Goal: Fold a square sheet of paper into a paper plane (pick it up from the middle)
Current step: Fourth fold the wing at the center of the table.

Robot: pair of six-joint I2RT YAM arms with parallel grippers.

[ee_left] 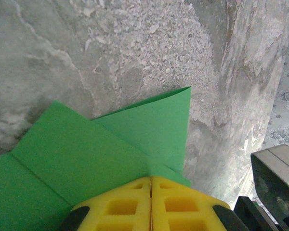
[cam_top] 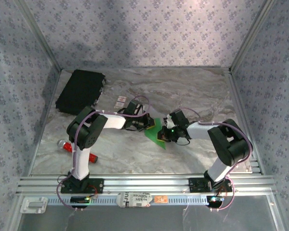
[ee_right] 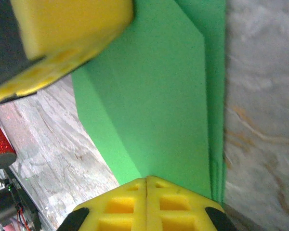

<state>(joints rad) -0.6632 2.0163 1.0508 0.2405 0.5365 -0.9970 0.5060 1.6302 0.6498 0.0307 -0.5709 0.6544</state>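
The square sheet of paper (cam_top: 155,133), bright green and partly folded with creases and stacked layers, is held between both grippers over the middle of the table. My left gripper (cam_top: 147,126) has its yellow fingertips (ee_left: 135,192) pressed together at a corner where fold lines meet on the paper (ee_left: 111,144). From the other side, my right gripper (cam_top: 165,135) is shut on the paper (ee_right: 159,96), whose layered edges run along the right. The left gripper's yellow fingers (ee_right: 62,33) show at the top left of the right wrist view.
A black rectangular case (cam_top: 81,90) lies at the back left, with a small white card (cam_top: 119,101) near it. A red bar-shaped tool (cam_top: 70,147) lies by the left arm's base. Patterned walls close in the marbled table (cam_top: 192,91) on three sides.
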